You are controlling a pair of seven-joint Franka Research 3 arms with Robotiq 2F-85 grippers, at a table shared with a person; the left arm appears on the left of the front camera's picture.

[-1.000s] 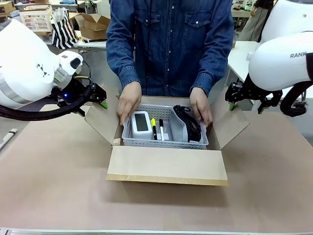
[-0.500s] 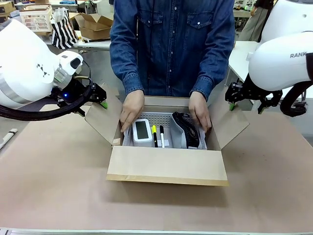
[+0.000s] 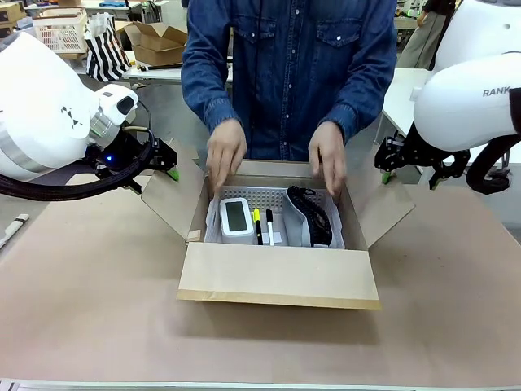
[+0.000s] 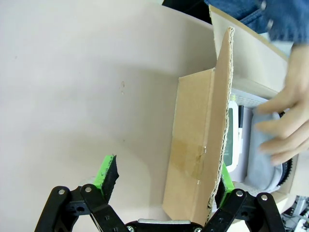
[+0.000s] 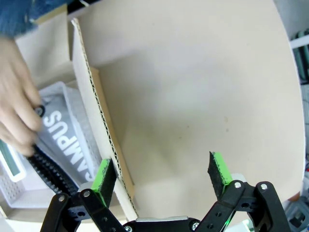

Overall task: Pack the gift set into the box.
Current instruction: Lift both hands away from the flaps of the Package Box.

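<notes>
The box (image 3: 277,275) is sitting open on the table (image 3: 98,309), the gift set (image 3: 273,218) is lying inside it, the person's hands (image 3: 226,155) are hovering above, and the left gripper (image 4: 165,178) and right gripper (image 5: 161,173) are hanging beside its side flaps, fingers spread, empty

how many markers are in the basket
2: a yellow marker and a black marker, side by side in the basket, between the white gadget and the black item. Others could be hidden behind the near flap of the box.
</notes>
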